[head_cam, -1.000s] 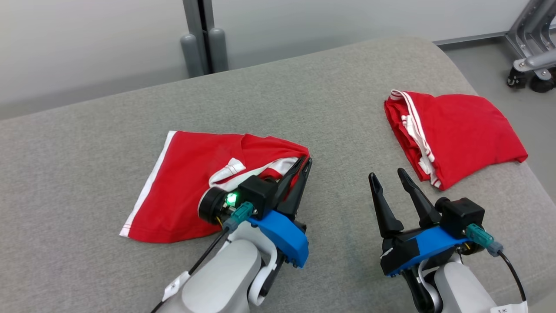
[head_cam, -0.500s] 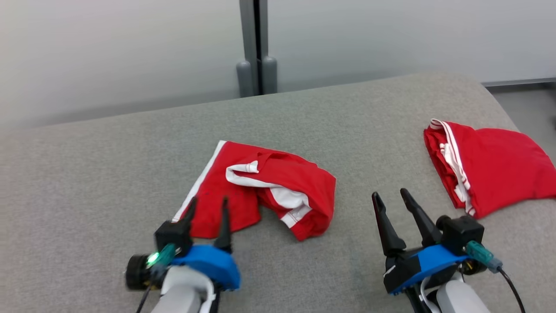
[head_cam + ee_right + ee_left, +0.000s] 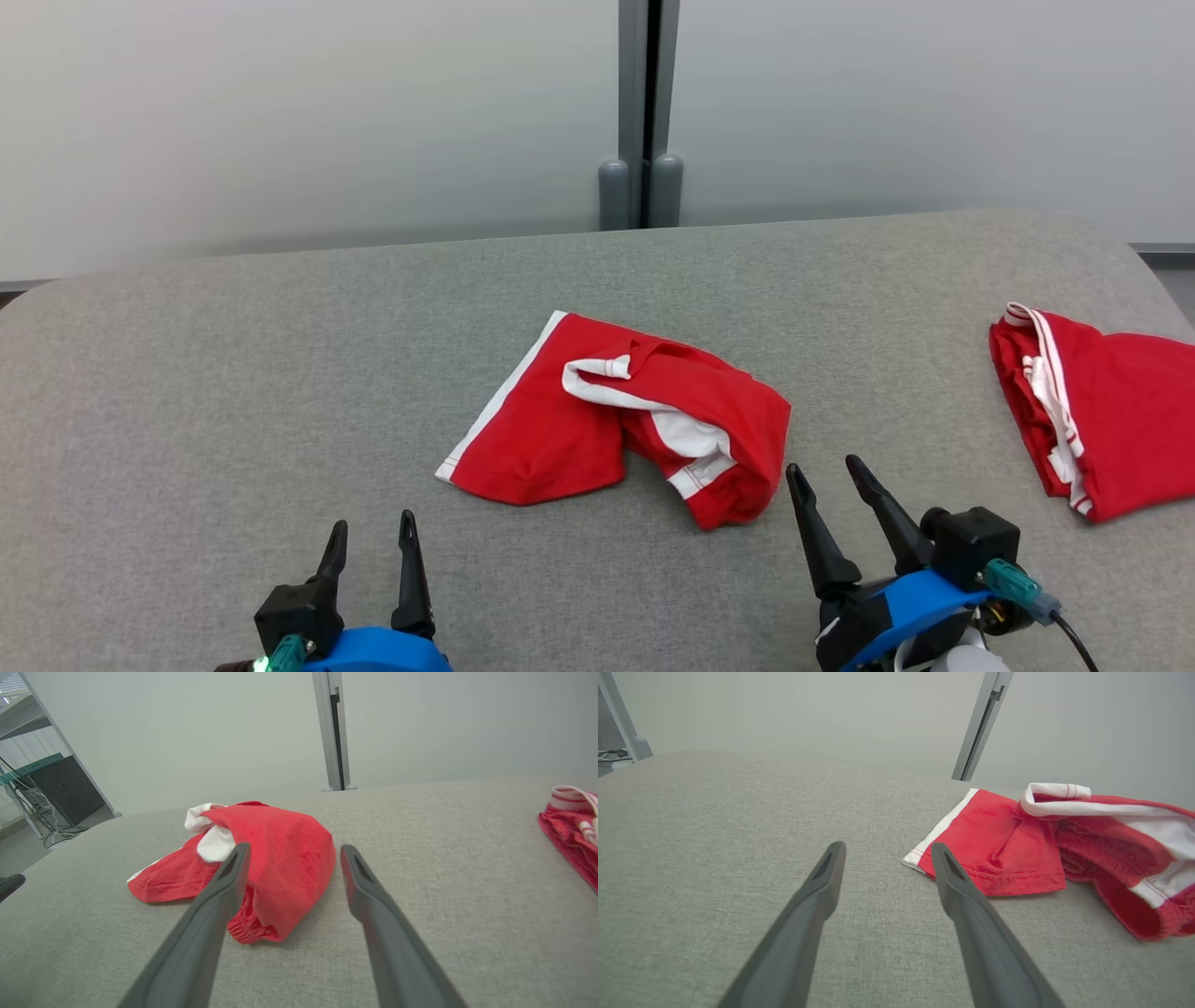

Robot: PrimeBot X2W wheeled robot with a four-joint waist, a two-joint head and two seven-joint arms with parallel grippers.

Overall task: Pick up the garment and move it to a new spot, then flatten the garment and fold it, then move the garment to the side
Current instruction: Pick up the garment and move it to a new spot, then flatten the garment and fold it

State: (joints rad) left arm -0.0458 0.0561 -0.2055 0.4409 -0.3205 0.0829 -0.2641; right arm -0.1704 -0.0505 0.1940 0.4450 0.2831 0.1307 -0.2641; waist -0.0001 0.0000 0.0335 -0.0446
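Observation:
A red garment with white trim point(image 3: 616, 420) lies loosely folded and rumpled on the grey padded surface point(image 3: 233, 392), near the middle. The left wrist view has the garment point(image 3: 1017, 854) to the right of my fingers, and in the right wrist view the garment point(image 3: 275, 858) sits ahead and left. My left gripper point(image 3: 372, 534) stands open at the lower left, apart from the cloth, with nothing between its fingers. Just off the garment's near right corner, my right gripper point(image 3: 826, 471) is open and holds nothing.
A second red garment with white stripes point(image 3: 1092, 411) lies folded at the right edge of the surface, also seen as a red garment point(image 3: 570, 826) in the right wrist view. A grey post point(image 3: 639, 112) stands against the pale wall behind. Shelving and cables point(image 3: 32, 788) are off to the left.
My left gripper has let go of the garment, opened and drawn back to the lower left. The garment now lies rumpled. The head camera has turned, shifting the whole scene rightward.

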